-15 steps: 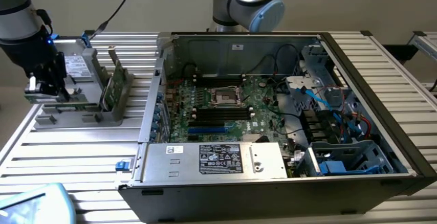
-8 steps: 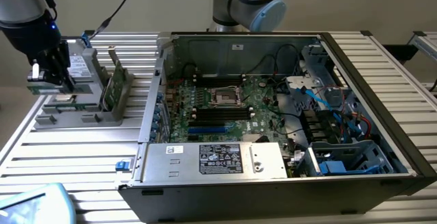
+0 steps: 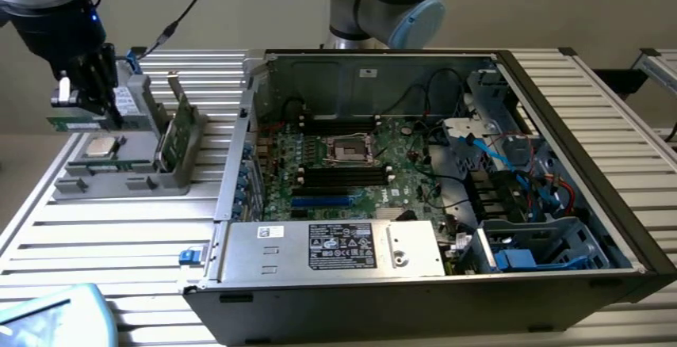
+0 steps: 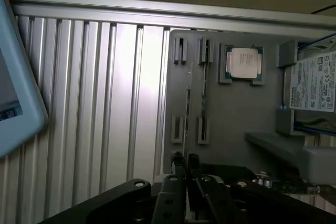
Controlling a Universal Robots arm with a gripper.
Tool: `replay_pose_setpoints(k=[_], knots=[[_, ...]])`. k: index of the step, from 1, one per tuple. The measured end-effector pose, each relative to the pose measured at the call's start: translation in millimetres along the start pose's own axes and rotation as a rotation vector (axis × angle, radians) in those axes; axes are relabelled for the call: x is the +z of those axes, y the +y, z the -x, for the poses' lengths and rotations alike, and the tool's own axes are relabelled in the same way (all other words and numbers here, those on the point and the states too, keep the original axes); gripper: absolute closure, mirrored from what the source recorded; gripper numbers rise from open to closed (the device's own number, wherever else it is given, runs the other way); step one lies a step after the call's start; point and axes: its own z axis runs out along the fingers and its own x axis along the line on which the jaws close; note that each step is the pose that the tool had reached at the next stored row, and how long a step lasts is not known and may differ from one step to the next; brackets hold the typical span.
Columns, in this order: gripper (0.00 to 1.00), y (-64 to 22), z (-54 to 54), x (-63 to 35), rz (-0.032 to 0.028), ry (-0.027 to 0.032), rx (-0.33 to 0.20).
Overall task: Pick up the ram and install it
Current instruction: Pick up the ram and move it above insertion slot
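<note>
Exterior view: bright, even, lit from above; mild glare along worktop [image 3: 116, 236] slats; pooled shadow inside computer case [image 3: 317, 85]; ram [image 3: 72, 123] plainly lit. Wrist view: dim, brownish cast; one bright streak down the slats; hand [image 4: 185, 162] nearly silhouetted.

My worktop [image 3: 116, 244] looks like bare ribbed aluminium, satin, with soft glare along the slats. The parts holder [image 3: 111, 179] on it seems to be matt grey plastic, and the processor [image 4: 244, 62] has a brushed silver metal lid. The ram [image 3: 74, 123] pinched in my matt black tool [image 3: 104, 113] is green circuit board. The computer case [image 3: 423, 315] is matt black outside and dull grey sheet metal inside. The power supply [image 3: 413, 248] carries a paper-like sticker [image 3: 341, 245].
</note>
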Motion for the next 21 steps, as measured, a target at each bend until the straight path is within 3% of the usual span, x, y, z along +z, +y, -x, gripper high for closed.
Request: replay_pose_setpoints(k=[10,15,17,21], knots=[[0.86,-31.7,-1.4,-29.8,0.0216,0.0021,0.001],[0.86,-47.3,-2.2,-34.5,0.0399,0.0009,0.001],[0.86,-55.1,-2.7,-35.7,0.0423,0.0003,0.001],[0.86,-65.4,-3.2,-50.9,0.0472,0.0002,-0.001]])
